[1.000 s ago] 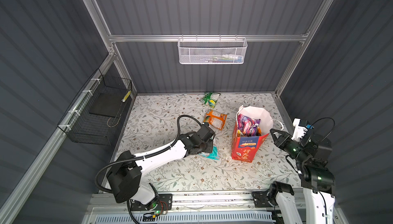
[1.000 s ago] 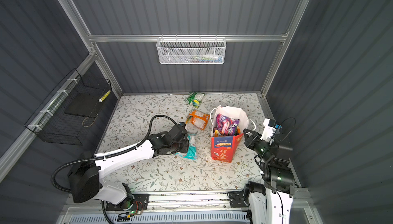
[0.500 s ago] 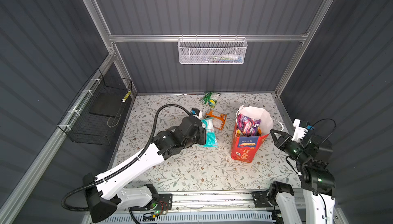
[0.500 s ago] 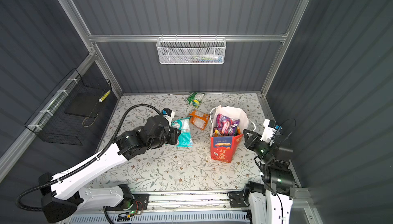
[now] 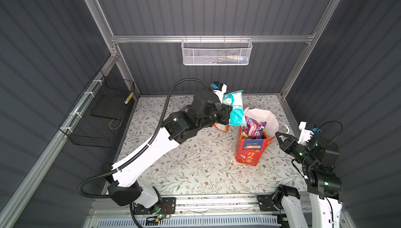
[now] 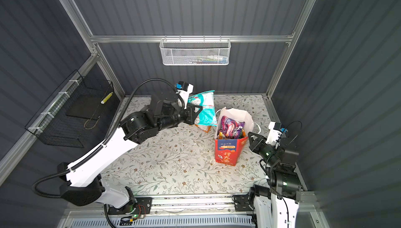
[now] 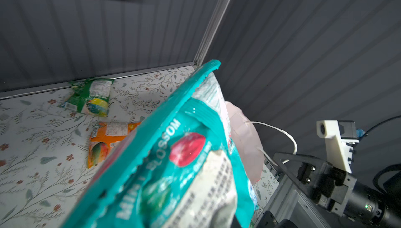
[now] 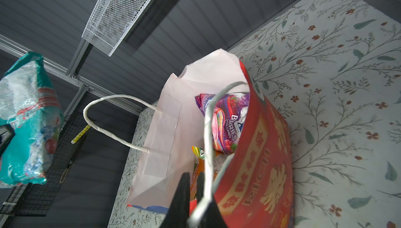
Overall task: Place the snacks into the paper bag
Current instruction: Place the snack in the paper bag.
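Teal packet higher, clenched in left hand by paper bag — right hand closed — green packet only in wrist view.

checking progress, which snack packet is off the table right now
The teal packet, clamped in the left gripper; the green packet and orange packet lie on the table.

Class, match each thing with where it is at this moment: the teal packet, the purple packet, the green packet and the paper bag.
1 teal packet
2 purple packet
3 green packet
4 paper bag

A inside the paper bag
B lying on the table by the back wall
C standing open on the table
D held up by the left gripper

Pairs: 1-D, 2-A, 3-B, 4-C
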Tool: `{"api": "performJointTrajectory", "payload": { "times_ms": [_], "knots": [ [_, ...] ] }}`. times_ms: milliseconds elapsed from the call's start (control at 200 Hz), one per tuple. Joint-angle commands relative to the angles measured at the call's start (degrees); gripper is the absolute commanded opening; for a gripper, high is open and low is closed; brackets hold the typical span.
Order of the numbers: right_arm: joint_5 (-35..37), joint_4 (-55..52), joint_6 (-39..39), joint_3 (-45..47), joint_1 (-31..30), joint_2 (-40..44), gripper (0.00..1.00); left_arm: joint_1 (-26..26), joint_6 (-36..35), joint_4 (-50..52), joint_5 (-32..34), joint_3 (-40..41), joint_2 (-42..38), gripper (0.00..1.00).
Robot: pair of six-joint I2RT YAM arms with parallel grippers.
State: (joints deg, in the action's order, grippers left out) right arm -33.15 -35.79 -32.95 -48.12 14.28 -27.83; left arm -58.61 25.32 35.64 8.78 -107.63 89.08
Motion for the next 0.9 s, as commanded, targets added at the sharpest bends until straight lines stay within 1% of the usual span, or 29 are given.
{"api": "performJointTrajectory", "payload": {
  "times_ms": [0, 60, 215, 320, 550, 776, 896],
  "knots": [
    [-1.7, -0.85, 0.43, -2.14, 0.1, 0.28, 0.12, -3.53, -4.18, -1.12, -0.42, -7.69, 4.6, 0.1],
    [-2.0, -0.99, 0.43, -2.24, 0.1, 0.35, 0.12, -4.7, -5.33, -0.94, -0.1, -11.36, 7.97, 0.1],
    [-1.99, -1.31, 0.47, -2.5, 0.09, 0.59, 0.13, -5.02, -5.8, 1.5, -0.21, -19.01, 16.35, 0.1],
    [-1.73, -1.42, 0.76, -2.64, 0.06, 0.62, 0.13, -5.11, -6.32, 2.3, -0.42, -21.82, 20.61, 0.1],
    [-2.08, -1.21, 0.72, -2.59, 0.06, 0.37, 0.13, -5.11, -8.57, 4.89, 2.47, -27.59, 29.02, 0.11],
    [-1.66, -1.6, 1.22, -2.24, 0.12, 0.69, 0.13, -5.11, -9.5, 5.97, 4.65, -29.77, 33.81, 0.13],
    [-1.24, -1.66, 1.37, -2.11, 0.04, 0.91, 0.13, -5.11, -8.8, 6.32, 3.32, -29.63, 34.93, 0.16]
  ]
}}
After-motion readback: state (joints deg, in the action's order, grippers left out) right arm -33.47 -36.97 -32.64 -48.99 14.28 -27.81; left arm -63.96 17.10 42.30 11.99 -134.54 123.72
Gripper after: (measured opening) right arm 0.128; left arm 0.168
